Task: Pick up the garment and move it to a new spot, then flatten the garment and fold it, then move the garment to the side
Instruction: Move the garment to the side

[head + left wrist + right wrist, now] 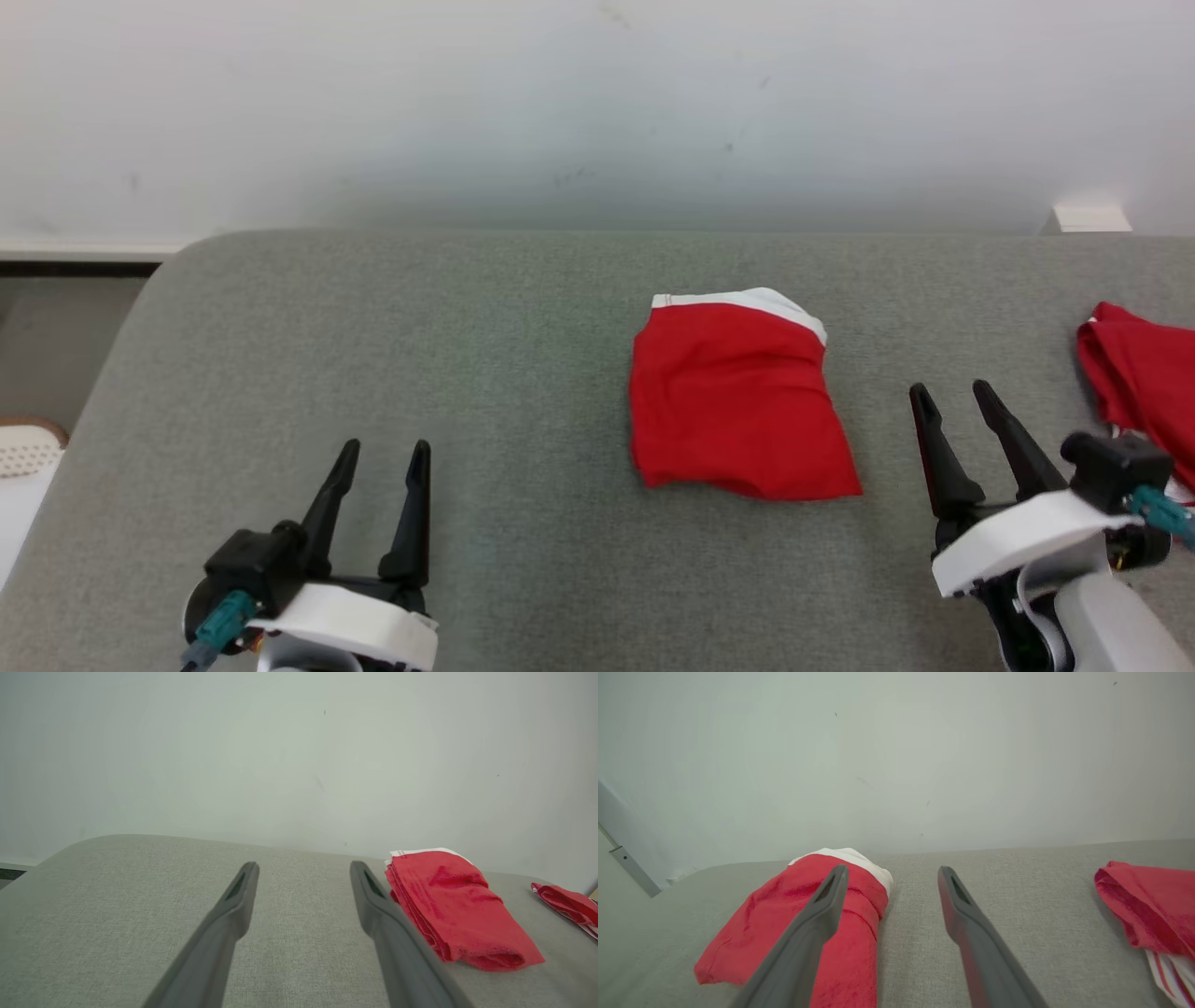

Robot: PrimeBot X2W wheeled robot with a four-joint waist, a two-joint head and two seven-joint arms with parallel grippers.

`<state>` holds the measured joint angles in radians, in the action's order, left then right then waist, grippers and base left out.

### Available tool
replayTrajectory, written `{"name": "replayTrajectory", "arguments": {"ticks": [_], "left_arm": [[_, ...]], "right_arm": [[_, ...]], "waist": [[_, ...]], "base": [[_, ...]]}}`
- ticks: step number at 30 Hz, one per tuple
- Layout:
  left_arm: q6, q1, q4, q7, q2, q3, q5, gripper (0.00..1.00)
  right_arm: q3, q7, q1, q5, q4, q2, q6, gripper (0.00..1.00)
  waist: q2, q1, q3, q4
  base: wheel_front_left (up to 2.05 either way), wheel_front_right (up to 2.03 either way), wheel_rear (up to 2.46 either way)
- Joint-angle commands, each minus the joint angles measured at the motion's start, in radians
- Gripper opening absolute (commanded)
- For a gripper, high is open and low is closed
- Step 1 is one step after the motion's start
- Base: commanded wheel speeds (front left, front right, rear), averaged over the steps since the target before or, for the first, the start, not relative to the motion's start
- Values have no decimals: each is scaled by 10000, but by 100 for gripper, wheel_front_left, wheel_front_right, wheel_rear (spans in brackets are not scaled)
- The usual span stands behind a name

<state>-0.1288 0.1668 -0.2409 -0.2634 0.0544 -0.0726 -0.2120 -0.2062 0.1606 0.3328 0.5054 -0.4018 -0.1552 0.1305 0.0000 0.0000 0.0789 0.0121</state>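
- The garment (738, 401) lies folded on the desk (373, 327), right of the middle. Its long axis runs near to far, with the white band at the far end.
- The left gripper (385, 450) and the right gripper (950, 392) have their jaws wide apart and hold nothing.
- The right gripper stands between the garment and a second red cloth (1134, 383) at the desk's right edge.
- Bare grey surface reaches from the garment to the left edge.

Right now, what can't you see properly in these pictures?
1. Head view: the crumpled second red cloth is cut off by the right edge; the right gripper's wrist covers its lower part.
2. Right wrist view: that gripper's dark finger hides a strip of the folded red garment with a white band.
3. Head view: the pale perforated object at the left edge is cut off; unidentifiable.
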Motion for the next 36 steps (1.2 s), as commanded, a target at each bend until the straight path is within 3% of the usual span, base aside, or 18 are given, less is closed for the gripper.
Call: {"name": "replayTrajectory", "arguments": {"ticks": [1, 11, 20, 27, 28, 29, 30, 31, 32, 36], "left_arm": [[-26, 117, 36, -5, 107, 3, -20, 100], [-26, 352, 33, -5, 49, -110, -245, 100], [-27, 418, 36, -4, 6, -122, -350, 100], [-27, 478, 69, -5, -14, -84, -397, 100], [-27, 479, 68, -5, -15, -82, -409, 100], [-27, 469, 63, -5, -15, -80, -443, 100], [-28, 454, 54, -5, -16, -77, -466, 100], [-28, 433, 37, -5, -16, -62, -475, 100], [-28, 410, 26, -5, -16, -48, -485, 100], [-28, 335, 41, -5, -17, -33, -458, 100]], "right_arm": [[-116, -145, 365, 180, -198, -65, -2, 100], [-752, -1696, 2946, 1139, -3009, -646, -2, 100], [-716, -3245, 3869, 1467, -5875, -332, -2, 100], [-1027, -4200, 3939, 1733, -7049, -137, -2, 100], [-1058, -4240, 3940, 1760, -7136, -123, -11, 78], [-1086, -4251, 3959, 1798, -7198, -119, -12, 51], [-1120, -4219, 3979, 1835, -7221, -110, -12, 39], [-1133, -4058, 4013, 1861, -7193, -130, -12, 12], [-1126, -3881, 4063, 1910, -7147, -174, -13, 0], [-1199, -3251, 4231, 2004, -6980, -318, -13, 0]], "waist": [[0, 0, 283, 314], [0, 0, 680, 1588], [0, 0, 811, 2272], [0, 0, 943, 2498], [0, 0, 947, 2510], [0, 0, 935, 2517], [0, 0, 920, 2518], [0, 0, 890, 2506], [0, 0, 858, 2491], [0, 0, 653, 2334]], "base": [[0, 0, 0], [0, 0, 0], [0, 0, 0], [0, 0, 0], [0, 0, 0], [0, 0, 0], [0, 0, 0], [0, 0, 0], [0, 0, 0], [0, 0, 0]]}}
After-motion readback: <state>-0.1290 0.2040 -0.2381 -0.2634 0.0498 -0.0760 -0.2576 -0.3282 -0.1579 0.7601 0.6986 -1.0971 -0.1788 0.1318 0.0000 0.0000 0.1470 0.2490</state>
